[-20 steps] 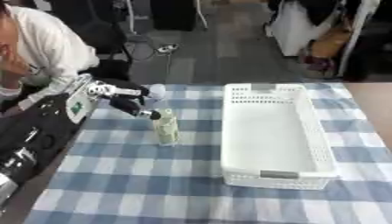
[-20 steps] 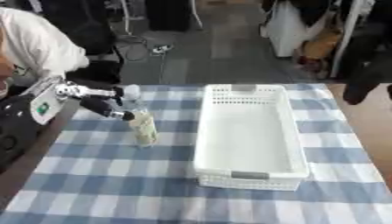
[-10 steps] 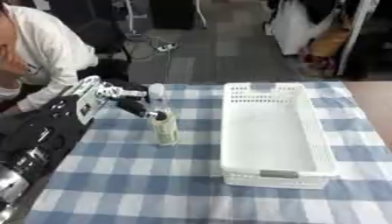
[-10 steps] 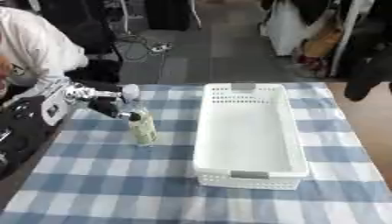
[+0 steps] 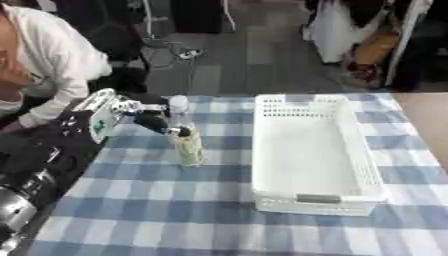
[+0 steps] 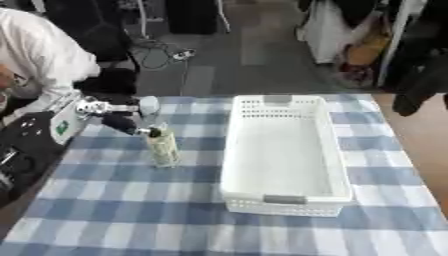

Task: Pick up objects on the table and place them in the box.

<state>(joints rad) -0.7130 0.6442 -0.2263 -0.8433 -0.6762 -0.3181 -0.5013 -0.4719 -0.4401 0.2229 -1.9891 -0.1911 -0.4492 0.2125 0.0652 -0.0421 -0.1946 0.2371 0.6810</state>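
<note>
looks like a lab or workshop room set up for robot recording. table (image 5: 219,230) has a blue and white checked cloth and fills the near part of the view. beyond its far edge, grey floor (image 5: 245,55) with cables (image 5: 171,47) trailing across it. dark equipment stands at the far side, clothes or bags (image 5: 367,45) hang beyond the far right corner.

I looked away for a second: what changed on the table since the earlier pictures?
Little. The left hand has stayed at the top of the upright bottle, shifting only slightly; whether it grips the bottle is unclear. The bottle stands where it was on the checked tablecloth, and the white basket is still empty.
</note>
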